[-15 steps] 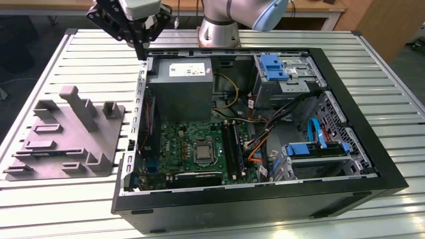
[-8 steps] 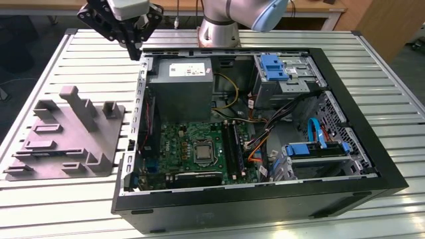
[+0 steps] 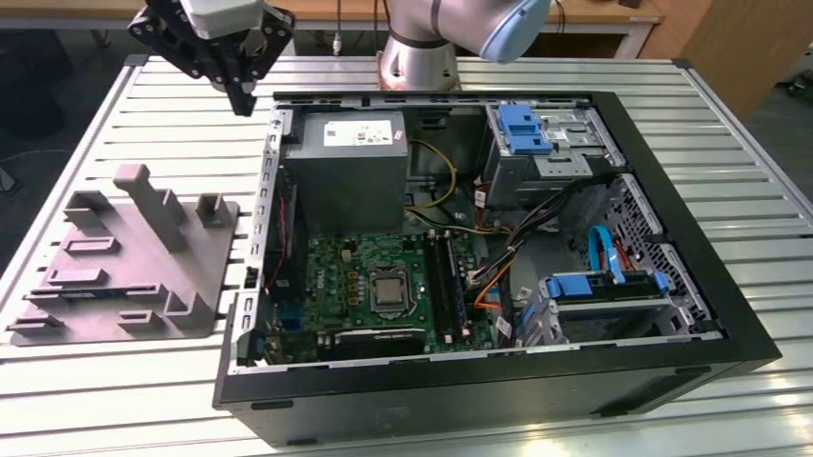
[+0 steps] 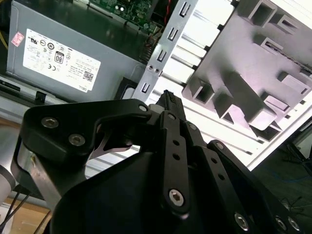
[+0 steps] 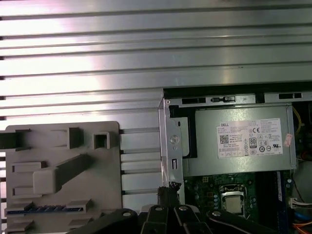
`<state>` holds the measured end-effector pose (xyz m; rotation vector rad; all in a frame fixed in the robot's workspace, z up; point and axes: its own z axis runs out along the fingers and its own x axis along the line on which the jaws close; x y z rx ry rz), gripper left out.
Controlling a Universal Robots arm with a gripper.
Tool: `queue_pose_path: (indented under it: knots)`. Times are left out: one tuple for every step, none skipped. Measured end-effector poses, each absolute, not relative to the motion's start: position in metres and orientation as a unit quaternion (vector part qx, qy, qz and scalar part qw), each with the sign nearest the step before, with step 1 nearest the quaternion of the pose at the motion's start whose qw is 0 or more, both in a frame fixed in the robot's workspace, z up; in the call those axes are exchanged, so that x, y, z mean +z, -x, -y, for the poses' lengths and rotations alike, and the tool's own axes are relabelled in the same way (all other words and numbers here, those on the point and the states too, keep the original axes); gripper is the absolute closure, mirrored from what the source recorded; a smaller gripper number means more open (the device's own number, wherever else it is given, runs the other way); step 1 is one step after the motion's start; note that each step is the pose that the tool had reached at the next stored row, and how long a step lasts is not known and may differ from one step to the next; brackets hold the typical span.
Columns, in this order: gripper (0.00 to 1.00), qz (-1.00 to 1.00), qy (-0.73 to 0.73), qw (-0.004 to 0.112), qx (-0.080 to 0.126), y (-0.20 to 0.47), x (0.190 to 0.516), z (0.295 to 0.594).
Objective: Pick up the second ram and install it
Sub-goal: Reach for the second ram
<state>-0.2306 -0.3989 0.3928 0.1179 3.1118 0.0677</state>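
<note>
A black computer box lies open on a silver table, a grey power box and green board inside. A grey stand lies on the exterior view's left.

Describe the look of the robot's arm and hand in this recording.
The silver-grey tubular arm has a pale blue joint cap. Its matte black hand is built of flat linkage plates pinned with silver screws, and it sits under a light grey wrist block.

Table: ribbed metal slats.
Case: open; power supply, motherboard inside.
Fixture: grey, beside Case.
Gripper: tips together, at Case wall.
</note>
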Motion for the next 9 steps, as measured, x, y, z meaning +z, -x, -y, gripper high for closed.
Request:
queue_pose_path:
  knots:
    - [0.9,-0.999,-0.038,0.013,0.022,0.232,0.393,0.399]
    - [0.9,-0.999,-0.038,0.013,0.022,0.234,0.393,0.399]
    - [0.9,-0.999,-0.038,0.013,0.022,0.236,0.393,0.399]
    - [0.9,-0.999,-0.038,0.013,0.022,0.237,0.393,0.399]
    - [0.9,-0.999,-0.038,0.013,0.022,0.239,0.393,0.399]
    - [0.9,-0.999,-0.038,0.013,0.022,0.24,0.393,0.399]
    - [0.9,-0.999,-0.038,0.013,0.022,0.241,0.393,0.399]
    - [0.9,-0.999,-0.038,0.013,0.022,0.242,0.393,0.399]
    - [0.9,-0.999,-0.038,0.013,0.022,0.244,0.393,0.399]
